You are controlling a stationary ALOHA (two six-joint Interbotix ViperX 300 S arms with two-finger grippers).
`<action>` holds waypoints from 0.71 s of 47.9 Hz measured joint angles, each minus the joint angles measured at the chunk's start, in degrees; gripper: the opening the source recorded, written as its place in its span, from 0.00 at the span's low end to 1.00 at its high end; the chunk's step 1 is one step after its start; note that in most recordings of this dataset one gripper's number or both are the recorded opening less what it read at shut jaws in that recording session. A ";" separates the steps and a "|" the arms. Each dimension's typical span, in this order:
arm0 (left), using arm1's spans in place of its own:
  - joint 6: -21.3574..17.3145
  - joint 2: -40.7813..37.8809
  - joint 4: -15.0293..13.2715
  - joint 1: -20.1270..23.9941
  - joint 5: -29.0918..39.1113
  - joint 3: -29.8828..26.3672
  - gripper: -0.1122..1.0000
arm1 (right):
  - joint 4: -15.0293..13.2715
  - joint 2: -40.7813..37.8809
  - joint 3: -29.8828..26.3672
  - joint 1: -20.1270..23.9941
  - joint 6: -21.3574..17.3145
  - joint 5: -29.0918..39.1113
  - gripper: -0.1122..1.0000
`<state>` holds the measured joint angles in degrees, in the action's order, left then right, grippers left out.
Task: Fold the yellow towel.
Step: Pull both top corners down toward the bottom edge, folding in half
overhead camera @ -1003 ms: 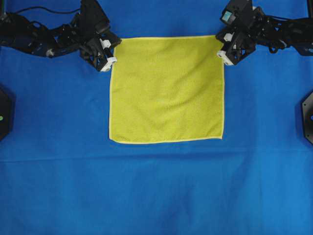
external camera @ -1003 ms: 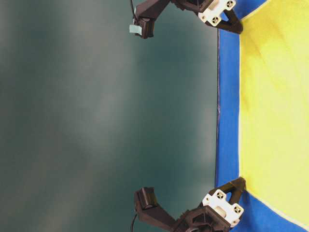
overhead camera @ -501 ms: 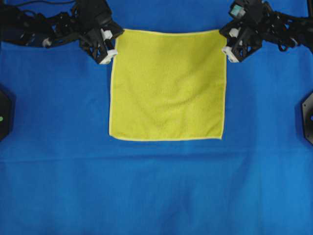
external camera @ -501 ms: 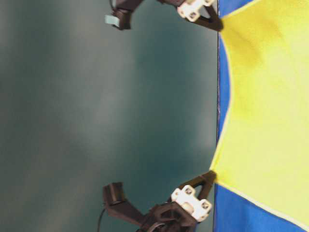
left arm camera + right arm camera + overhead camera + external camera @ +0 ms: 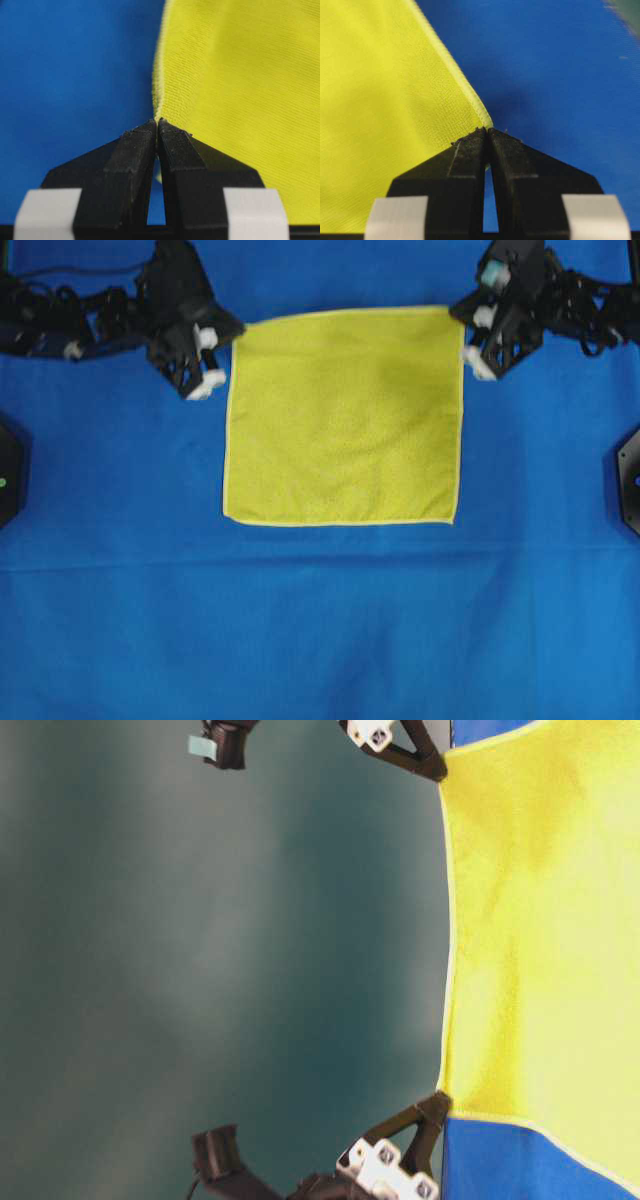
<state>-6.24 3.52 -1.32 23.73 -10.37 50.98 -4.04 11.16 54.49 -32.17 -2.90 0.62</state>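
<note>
Looking from overhead, the towel [image 5: 344,418] lies on the blue cloth [image 5: 320,620] in the upper middle of the table, its near edge flat and straight, its far edge running between the two arms. The left gripper [image 5: 232,332] sits at the towel's far-left corner and the right gripper [image 5: 462,316] at its far-right corner, each arm reaching in from its own side. In the table-level view, turned on its side, the towel [image 5: 545,930] rises off the cloth [image 5: 500,1160] along its far edge, which sags slightly inward between the two pinched corners; the right gripper [image 5: 437,767] holds the upper corner and the left gripper [image 5: 440,1103] the lower one, against a dark green backdrop [image 5: 200,960]. From the left wrist camera, the left gripper [image 5: 157,124] has its black fingertips [image 5: 137,142] pressed together on the towel's [image 5: 235,90] hemmed corner, cloth [image 5: 75,75] below. From the right wrist camera, the right gripper [image 5: 486,131] is likewise pinched tight on the towel's [image 5: 385,115] corner, the pale hem [image 5: 451,67] running away from the tips over the cloth [image 5: 545,75].
</note>
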 measured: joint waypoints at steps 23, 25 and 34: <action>3.43 4.66 0.00 -18.11 4.39 3.87 0.11 | 1.85 8.00 5.19 20.57 -11.87 6.42 0.13; 3.52 4.48 0.00 -19.78 4.48 3.87 0.11 | 1.85 8.00 5.45 22.59 -13.18 6.42 0.13; 3.96 2.81 0.00 -25.40 4.39 3.87 0.11 | 1.93 7.29 5.89 28.39 -17.31 6.42 0.13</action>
<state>-2.29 6.33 -1.32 -1.67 -5.98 54.84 -2.11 18.46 60.38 -3.78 -20.21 7.03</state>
